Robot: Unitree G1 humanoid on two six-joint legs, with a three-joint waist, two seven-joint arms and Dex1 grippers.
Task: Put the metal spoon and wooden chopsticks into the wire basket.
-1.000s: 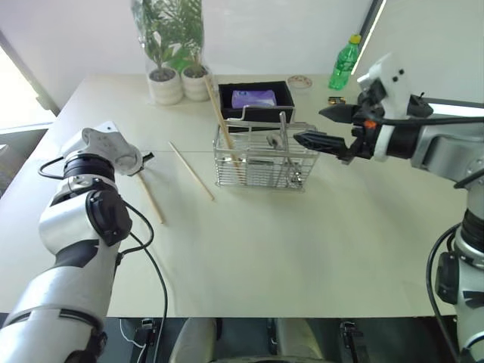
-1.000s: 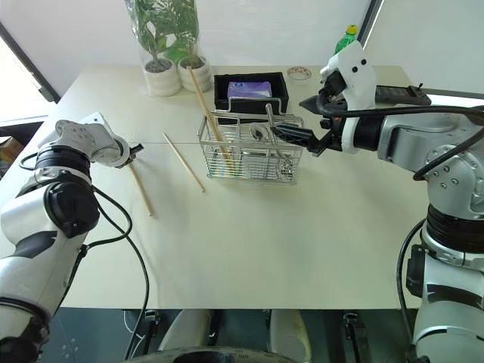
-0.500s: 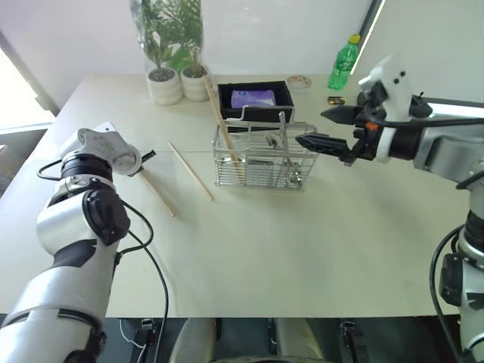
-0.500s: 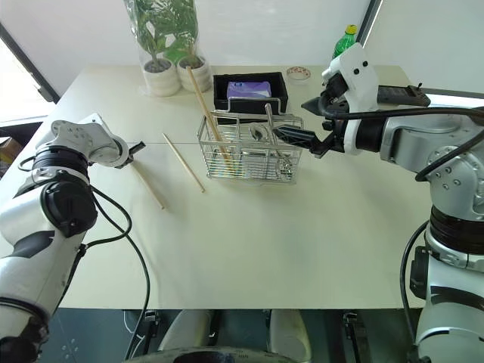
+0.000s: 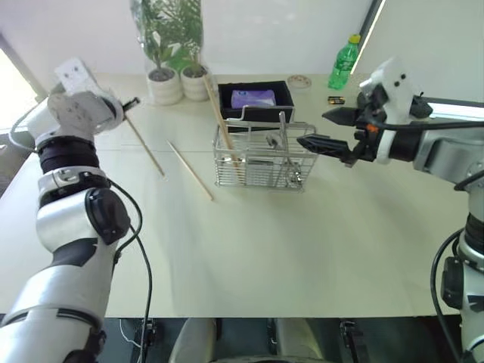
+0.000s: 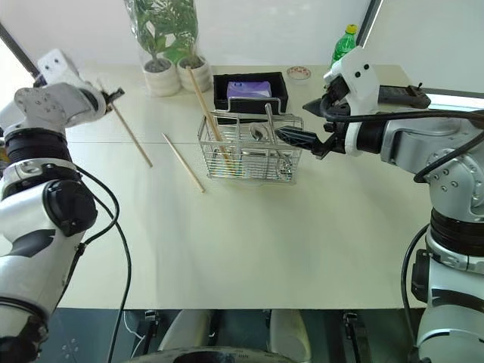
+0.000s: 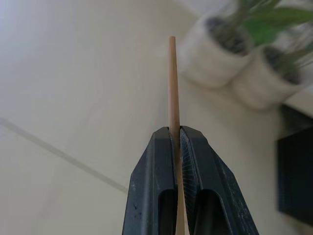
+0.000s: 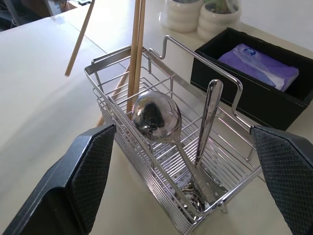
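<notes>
The wire basket [image 5: 261,162] stands mid-table with the metal spoon [image 8: 155,117] leaning inside, bowl up. Two wooden chopsticks [image 8: 135,54] also lean in its left end. My left gripper [image 5: 128,102] is raised at the back left, shut on another chopstick [image 5: 145,145] that slants down from it toward the table. The left wrist view has that stick [image 7: 172,88] pinched between the black fingers [image 7: 156,166]. One more chopstick [image 5: 190,171] lies flat on the table left of the basket. My right gripper [image 5: 311,127] hovers open beside the basket's right end.
A black tray [image 5: 255,112] with a purple object sits just behind the basket. Two potted plants [image 5: 170,79] stand at the back left. At the back right are a green bottle [image 5: 344,64] and a small dish [image 5: 300,81].
My left gripper has risen from the table toward the back left, carrying the chopstick up with it. The right gripper and the basket have stayed put.
</notes>
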